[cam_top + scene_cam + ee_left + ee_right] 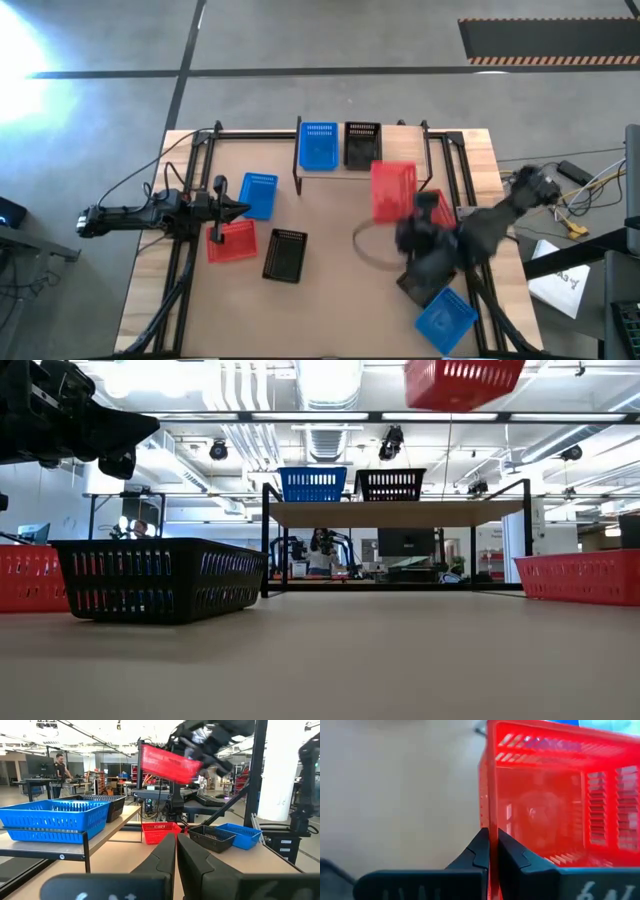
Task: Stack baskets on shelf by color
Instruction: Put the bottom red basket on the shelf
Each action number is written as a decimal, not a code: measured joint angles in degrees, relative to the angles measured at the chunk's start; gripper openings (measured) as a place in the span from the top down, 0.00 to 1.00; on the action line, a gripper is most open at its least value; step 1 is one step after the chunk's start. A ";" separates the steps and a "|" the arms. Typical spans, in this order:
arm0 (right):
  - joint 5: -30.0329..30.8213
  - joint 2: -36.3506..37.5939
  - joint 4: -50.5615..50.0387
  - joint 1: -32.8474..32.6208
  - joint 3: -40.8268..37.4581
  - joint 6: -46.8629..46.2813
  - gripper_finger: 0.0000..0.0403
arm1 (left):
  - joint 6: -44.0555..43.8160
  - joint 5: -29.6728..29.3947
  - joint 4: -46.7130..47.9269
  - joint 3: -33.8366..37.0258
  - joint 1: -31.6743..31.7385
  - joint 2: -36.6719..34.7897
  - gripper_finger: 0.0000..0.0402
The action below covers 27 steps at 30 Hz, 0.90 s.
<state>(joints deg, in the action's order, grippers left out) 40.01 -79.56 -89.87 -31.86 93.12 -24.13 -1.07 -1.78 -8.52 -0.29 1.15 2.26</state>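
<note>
I see a light wooden desk point(330, 300) on a grey concrete floor, and from the low camera a big open workshop behind it with ceiling lights, monitors and a person point(322, 550) standing far back. The shelf point(395, 513) sits at the far edge of the desk, carrying a blue basket point(318, 146) and a black basket point(362, 144) side by side, with the spot on the right of them bare.

My right gripper point(492, 851) has its fingers clamped on the wall of a red basket point(555, 800), one finger inside and one outside. That basket hangs in the air, tilted, just in front of the right part of the shelf and above its plank.

My left gripper point(176, 851) waits near the left edge of the desk with its fingers pressed together on nothing. Just beside it lie another blue basket point(258, 195) and a second red basket point(232, 241), with a second black basket point(285, 254) near them. A third blue basket point(446, 320) lies near the front right corner.
</note>
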 joint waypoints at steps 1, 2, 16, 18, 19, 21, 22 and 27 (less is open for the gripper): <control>-0.04 1.97 -0.12 2.68 -0.71 1.59 0.98 | 0.00 0.00 0.00 0.00 0.02 0.00 1.00; -0.20 3.76 -0.20 5.23 -1.40 3.26 0.98 | 0.01 0.00 0.00 0.00 0.01 -0.04 1.00; -14.79 16.18 11.47 35.10 -16.58 35.10 0.98 | -0.01 0.01 -0.02 0.00 0.01 -0.02 1.00; -16.40 16.11 13.30 37.81 -18.56 39.06 0.98 | 0.01 0.02 -0.01 0.01 0.00 -0.04 1.00; -16.61 15.91 13.58 39.20 -19.47 40.59 0.98 | 0.01 0.02 -0.02 0.00 0.00 -0.04 1.00; -17.16 15.64 13.99 41.95 -21.12 43.35 0.98 | 0.00 0.02 0.00 0.00 0.00 -0.04 1.00; -18.36 15.64 14.63 43.34 -22.02 44.67 0.98 | -0.01 0.02 -0.02 -0.01 0.00 -0.04 1.00; -23.60 16.06 18.29 49.36 -24.54 49.77 0.98 | 0.01 0.02 -0.02 0.00 0.00 0.00 1.00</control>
<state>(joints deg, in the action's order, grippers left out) 16.41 -63.50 -71.58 17.50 68.58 25.64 -1.06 -1.76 -8.54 -0.29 1.16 2.26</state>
